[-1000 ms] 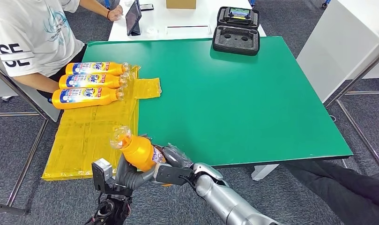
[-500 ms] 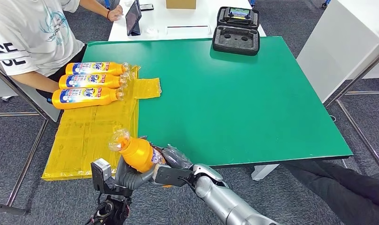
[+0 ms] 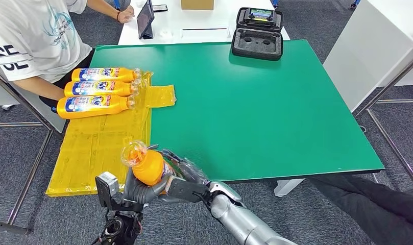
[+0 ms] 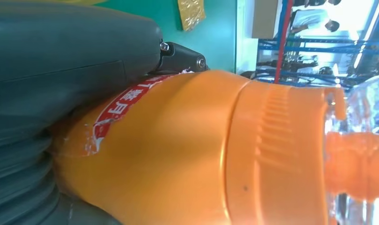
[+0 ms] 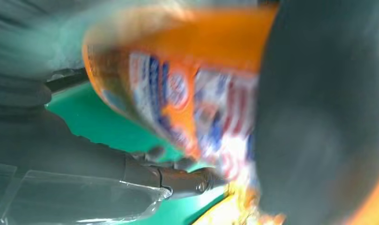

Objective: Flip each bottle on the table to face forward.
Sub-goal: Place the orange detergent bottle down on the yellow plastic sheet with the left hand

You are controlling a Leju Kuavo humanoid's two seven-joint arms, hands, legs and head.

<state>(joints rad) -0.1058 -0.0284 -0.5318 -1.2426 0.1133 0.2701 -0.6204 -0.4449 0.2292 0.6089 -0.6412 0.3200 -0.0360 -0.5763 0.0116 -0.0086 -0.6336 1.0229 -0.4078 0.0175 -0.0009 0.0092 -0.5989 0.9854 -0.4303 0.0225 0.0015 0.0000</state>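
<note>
A green table [image 3: 265, 112] carries a yellow plastic sheet [image 3: 99, 145] at its left side, where three orange bottles [image 3: 94, 105] lie together near a seated person [image 3: 33, 46]. At the near edge, the left hand [image 3: 138, 190] and right hand [image 3: 186, 176] both clasp a fourth orange bottle [image 3: 149, 166], cap tilted up.

At lower left, an orange plastic bottle with a clear cap [image 3: 145, 164] is held tilted, cap pointing up-left. At upper left, three matching orange labelled bottles [image 3: 98, 91] lie side by side, caps pointing right.
</note>
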